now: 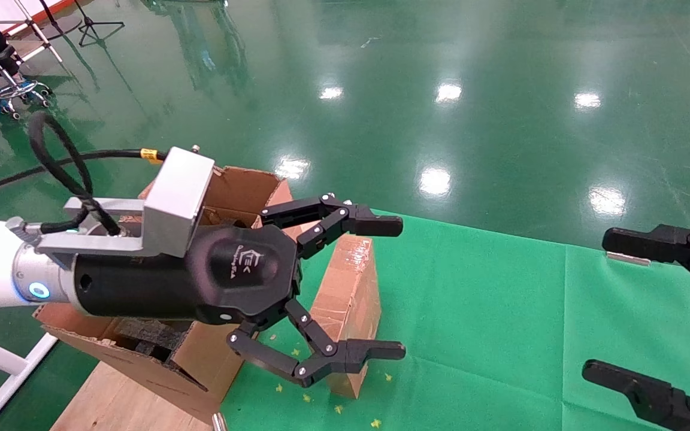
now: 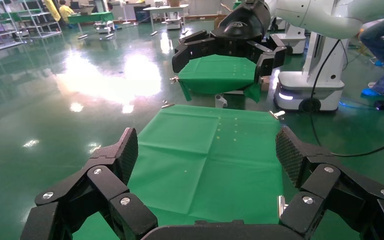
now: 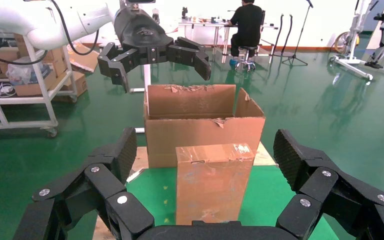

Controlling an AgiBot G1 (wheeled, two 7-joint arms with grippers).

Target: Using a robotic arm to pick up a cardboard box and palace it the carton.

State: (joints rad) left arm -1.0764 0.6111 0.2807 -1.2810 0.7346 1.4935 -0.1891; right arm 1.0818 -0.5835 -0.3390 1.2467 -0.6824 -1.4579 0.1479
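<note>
So left gripper (image 1: 375, 287) hangs wide open, holding nothing, above the carton (image 1: 243, 185).
Cardboard box (image 1: 351, 299) stands upright at the green cloth's (image 1: 501, 311) left edge, near the carton; right gripper (image 1: 650, 311) gapes empty at the right edge.

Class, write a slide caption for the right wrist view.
Open right gripper faces taped cardboard box before the carton.

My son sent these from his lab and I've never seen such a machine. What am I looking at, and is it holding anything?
It is a two-armed robot. The big picture comes from a camera on its head; the other two come from cameras on its wrists. The left gripper hangs open above the carton, a large torn box. The right gripper waits open at the far side of the green cloth. The cardboard box, small and tape-wrapped, stands on the cloth beside the carton. Neither gripper holds anything.
</note>
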